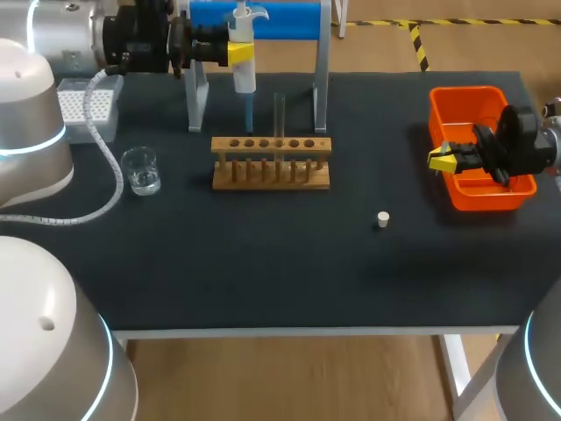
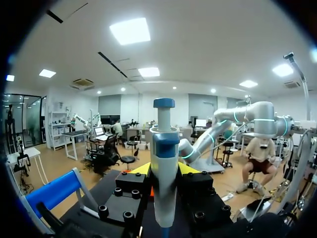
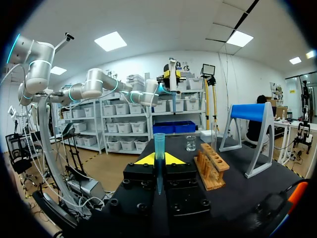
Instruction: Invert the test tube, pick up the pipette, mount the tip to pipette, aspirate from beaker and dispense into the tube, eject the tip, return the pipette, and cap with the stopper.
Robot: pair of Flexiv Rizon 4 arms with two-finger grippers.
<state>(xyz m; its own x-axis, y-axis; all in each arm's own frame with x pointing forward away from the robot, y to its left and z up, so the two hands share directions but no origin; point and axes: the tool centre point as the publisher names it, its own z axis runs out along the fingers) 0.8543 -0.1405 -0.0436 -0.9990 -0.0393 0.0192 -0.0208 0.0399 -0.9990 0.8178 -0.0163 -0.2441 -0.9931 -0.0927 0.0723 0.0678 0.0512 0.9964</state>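
Our left jaws clamp the white-and-blue pipette (image 1: 244,66) at the blue-topped stand (image 1: 280,17). Our right jaws pinch a pale blue plastic tip (image 3: 158,148) at the orange bin (image 1: 469,92). The clear glass test tube (image 1: 280,114) stands in the wooden rack (image 1: 272,164).

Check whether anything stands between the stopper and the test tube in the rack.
Nothing visible does. Only bare table lies between the stopper and the wooden rack, where the test tube stands upright.

A wooden rack (image 1: 272,180) stands before a blue-topped stand (image 1: 289,19), an orange bin (image 1: 465,91) well to its right.
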